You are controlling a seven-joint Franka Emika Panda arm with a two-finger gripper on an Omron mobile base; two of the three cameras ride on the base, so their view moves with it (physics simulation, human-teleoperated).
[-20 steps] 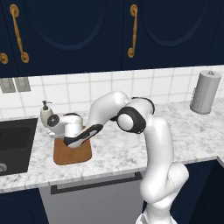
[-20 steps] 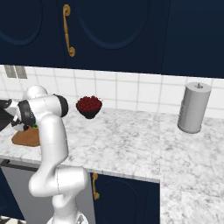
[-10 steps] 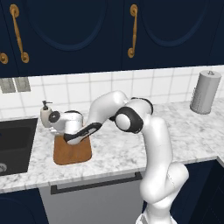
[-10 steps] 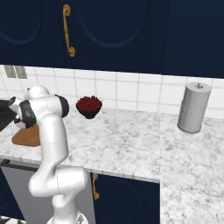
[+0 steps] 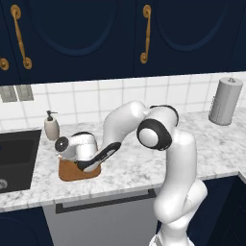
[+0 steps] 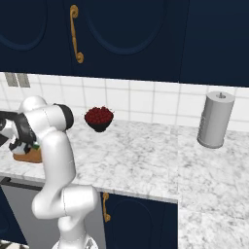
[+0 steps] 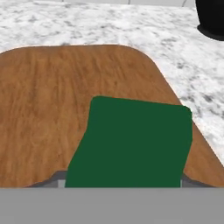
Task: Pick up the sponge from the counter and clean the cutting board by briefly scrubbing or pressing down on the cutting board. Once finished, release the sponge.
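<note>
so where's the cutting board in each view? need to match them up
Left base view: cutting board at lower left on the counter, right of the sink, partly under the robot's hand.
Right base view: at the far left edge, a brown sliver behind the arm.
Hand view: it spans the middle, with the sponge lying on it.
Shared landmark: the marble counter around the board, seen in all three views.

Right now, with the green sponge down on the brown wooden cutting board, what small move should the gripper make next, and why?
Probably open wider and lift straight up. In the hand view the green sponge already lies on the brown wooden cutting board, close against the gripper, so the pressing looks done and only letting go seems left.
</note>
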